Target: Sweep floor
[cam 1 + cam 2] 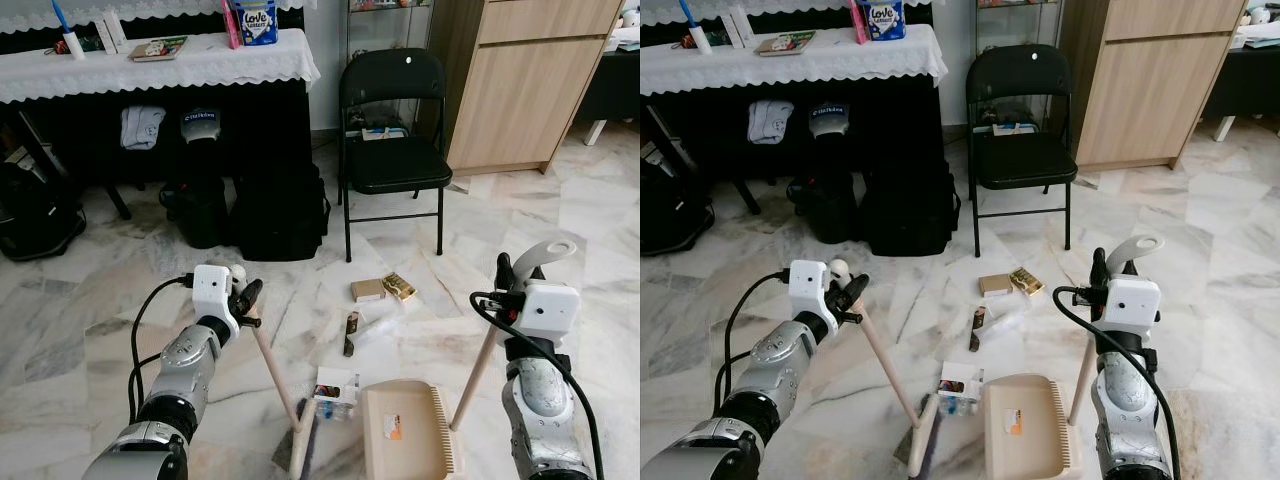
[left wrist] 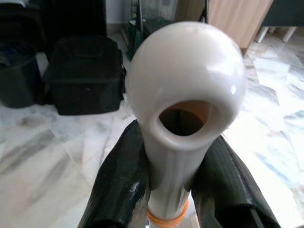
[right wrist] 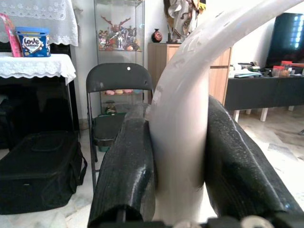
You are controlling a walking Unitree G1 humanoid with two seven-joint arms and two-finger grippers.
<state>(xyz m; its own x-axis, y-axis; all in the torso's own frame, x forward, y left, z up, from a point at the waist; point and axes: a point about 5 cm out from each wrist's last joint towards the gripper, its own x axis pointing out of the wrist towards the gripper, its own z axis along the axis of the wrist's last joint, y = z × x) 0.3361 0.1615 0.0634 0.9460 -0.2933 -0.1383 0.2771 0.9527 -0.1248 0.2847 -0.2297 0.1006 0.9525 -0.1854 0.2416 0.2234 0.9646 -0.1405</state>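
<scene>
Judging by build, the broom (image 1: 285,395) and dustpan (image 1: 405,430), standing near on the floor by litter (image 1: 383,289), seem light, stiff and slippery; left pincer (image 1: 246,298) and right pincer (image 1: 507,275) are clamped on their handle tops.

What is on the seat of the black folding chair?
On the black folding chair, nothing lies on the seat; a small pale packet shows behind it, through the gap under the backrest. What the packet holds cannot be told.
</scene>
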